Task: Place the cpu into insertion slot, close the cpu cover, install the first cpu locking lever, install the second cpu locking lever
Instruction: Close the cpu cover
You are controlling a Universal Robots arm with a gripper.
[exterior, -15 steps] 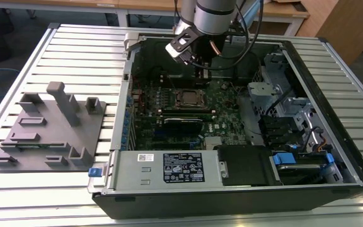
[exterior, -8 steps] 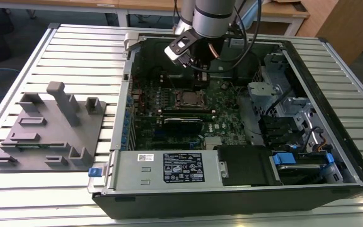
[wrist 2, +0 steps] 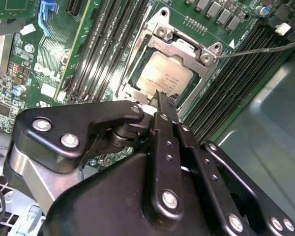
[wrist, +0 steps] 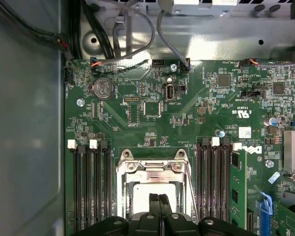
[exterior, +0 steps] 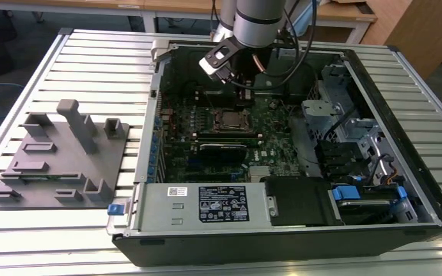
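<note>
My jaws are pressed together on nothing, tips at one edge of the small flat square silver-grey cpu (wrist 2: pixel 160 76). It lies in the metal-rimmed square insertion slot (exterior: pixel 227 119), framed by the thin silvery windowed cpu cover (wrist 2: pixel 184 49), between long black memory slots (wrist: pixel 91 187) mid green circuit board (wrist: pixel 118 123).

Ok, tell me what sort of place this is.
Probably a robotics lab or workshop: an opened computer case lies on a slatted metal table, a grey fixture block beside it, wooden desks behind.
</note>
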